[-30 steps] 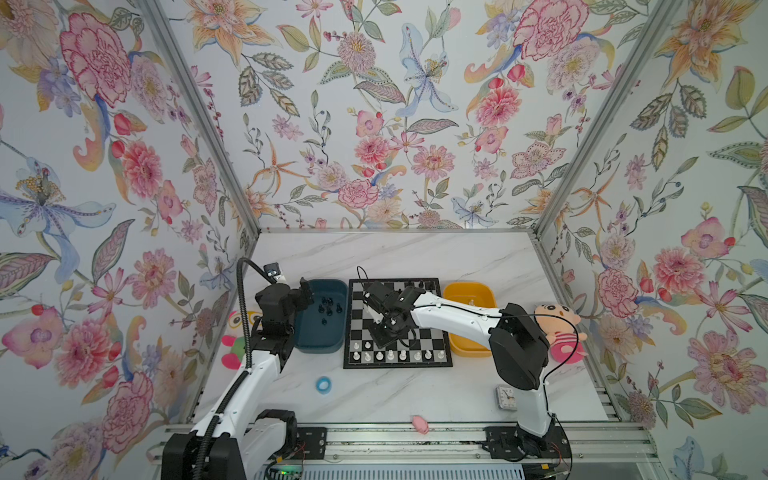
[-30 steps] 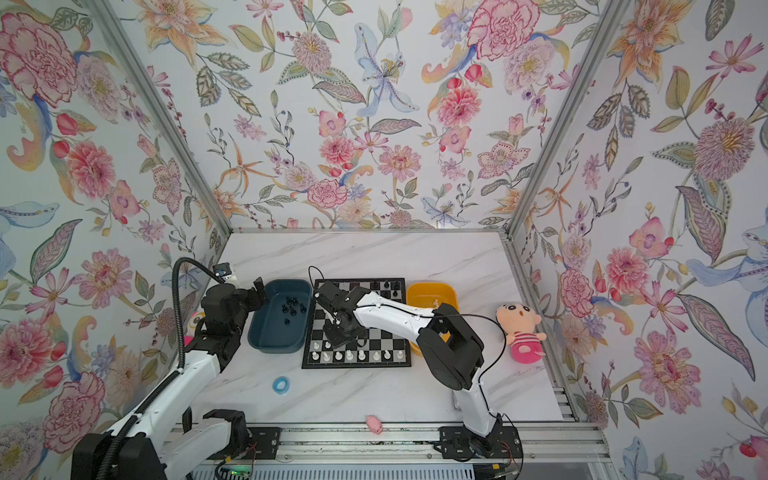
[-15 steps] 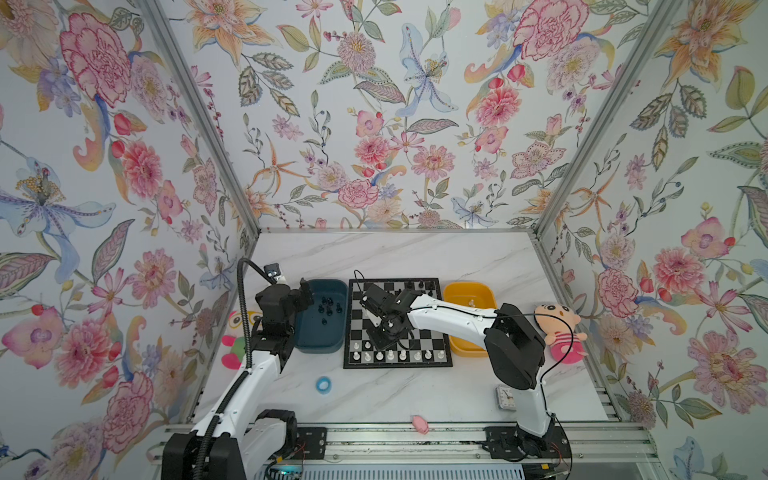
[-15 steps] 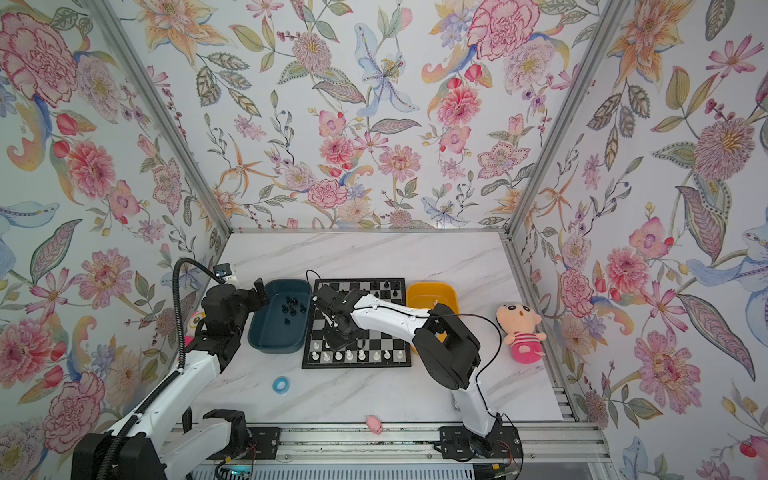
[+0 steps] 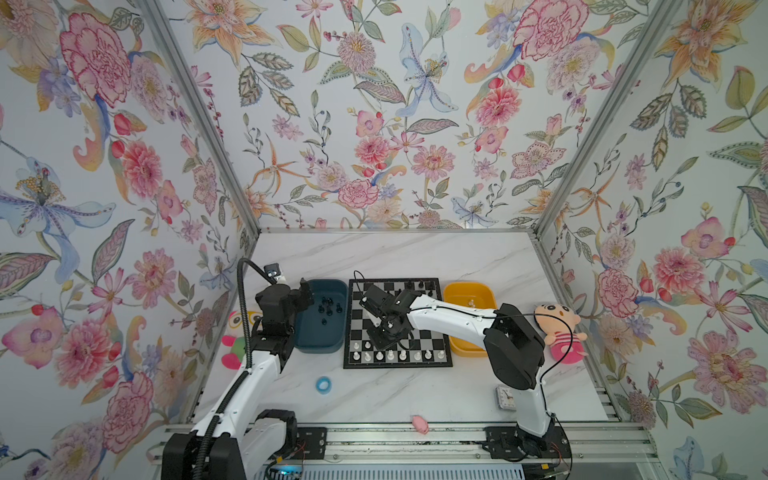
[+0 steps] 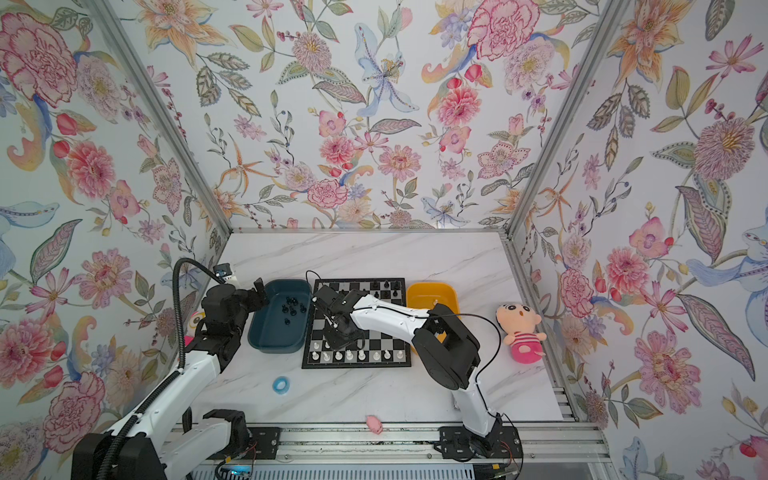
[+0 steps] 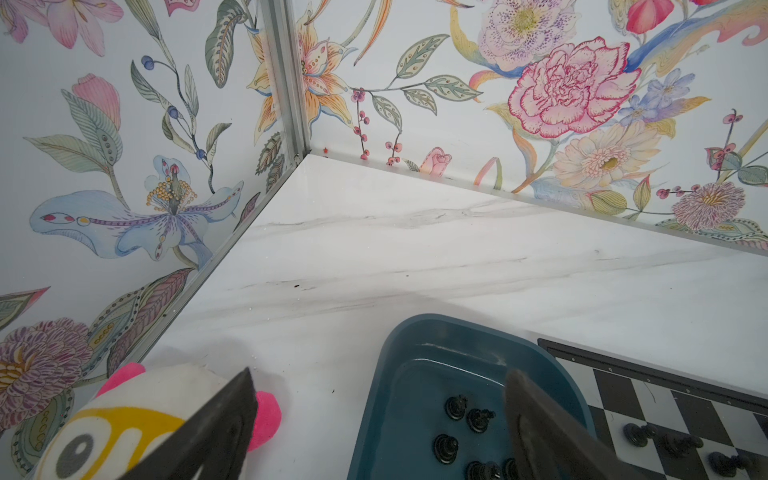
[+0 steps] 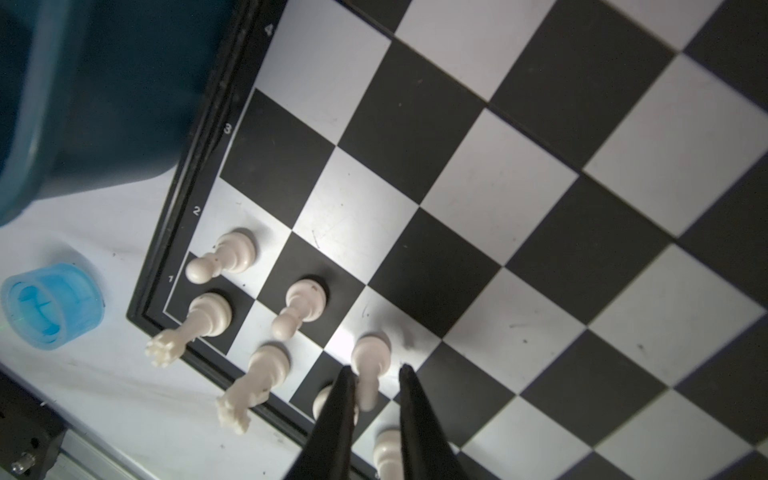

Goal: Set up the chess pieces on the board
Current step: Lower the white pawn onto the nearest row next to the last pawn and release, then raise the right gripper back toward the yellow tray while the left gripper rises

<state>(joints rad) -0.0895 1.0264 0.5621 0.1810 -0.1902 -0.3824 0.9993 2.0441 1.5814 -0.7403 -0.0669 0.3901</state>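
Note:
The board [image 5: 397, 365] [image 6: 356, 365] lies mid-table. White chess pieces [image 5: 395, 355] [image 6: 357, 355] fill its near row, and a few black ones [image 5: 415, 284] stand on the far row. My right gripper [image 8: 374, 372] [image 5: 384, 338] is low over the board's near left part. It is slightly open around a white pawn [image 8: 370, 353] that stands upright on its square, with a gap at one finger. Two more pawns [image 8: 237, 249] stand beside it. My left gripper [image 7: 379, 371] [image 5: 305, 293] hangs wide open and empty over the teal bin [image 7: 374, 415] [image 5: 324, 345], which holds several black pieces [image 7: 457, 407].
A yellow bin [image 5: 469, 291] with a white piece [image 5: 471, 302] sits right of the board. A blue ring [image 5: 323, 384] [image 8: 52, 305], a pink bit [image 5: 419, 424] and a small clock [image 5: 505, 399] lie near the front. A doll [image 5: 559, 328] lies right, a plush [image 7: 124, 424] left.
The right gripper's jaws have parted a little around the white pawn, which was already standing on the board. The right arm shifted slightly; the left arm has not moved.

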